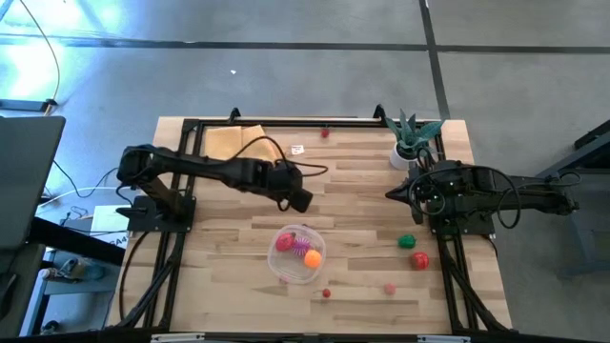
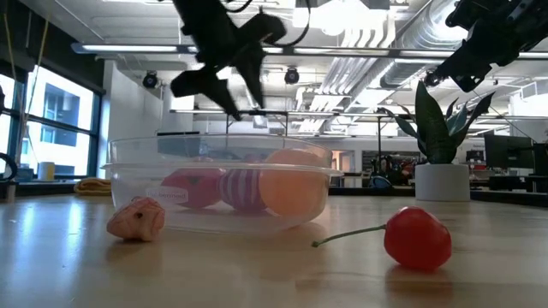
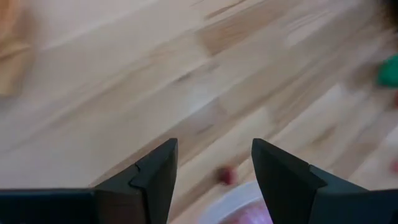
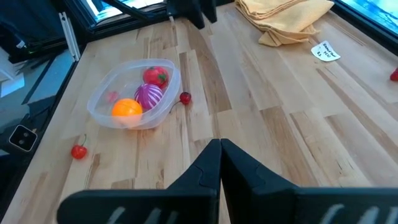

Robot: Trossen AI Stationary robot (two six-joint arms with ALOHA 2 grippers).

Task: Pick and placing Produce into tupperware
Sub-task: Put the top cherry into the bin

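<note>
— Tupperware (image 1: 298, 255) first: where is it?

— On the wooden table (image 1: 238, 286), near the front edge, about midway between the arms. Inside it lie a red fruit (image 4: 157, 76), a magenta striped one (image 4: 148, 96) and an orange one (image 4: 127, 108). A small label sits on its side wall in the low view, too small to read.

— And the loose produce?

— A cherry (image 2: 417, 238) with a stem lies in front of the tub, a pink piece (image 2: 137, 219) touches its wall, and a green piece (image 1: 407, 241) and a red one (image 1: 419, 259) sit well off toward the right arm.

— Left gripper (image 1: 299, 198)?

— Above the table just behind the tub, fingers (image 3: 149, 180) parted, nothing between them.

— Right gripper (image 4: 220, 155)?

— Fingers pressed together, empty, back by the potted plant (image 1: 412, 138).

— Any writing?

— A white tag (image 4: 325, 51) beside the yellow cloth (image 4: 283, 17) carries print, but it can't be read.
</note>
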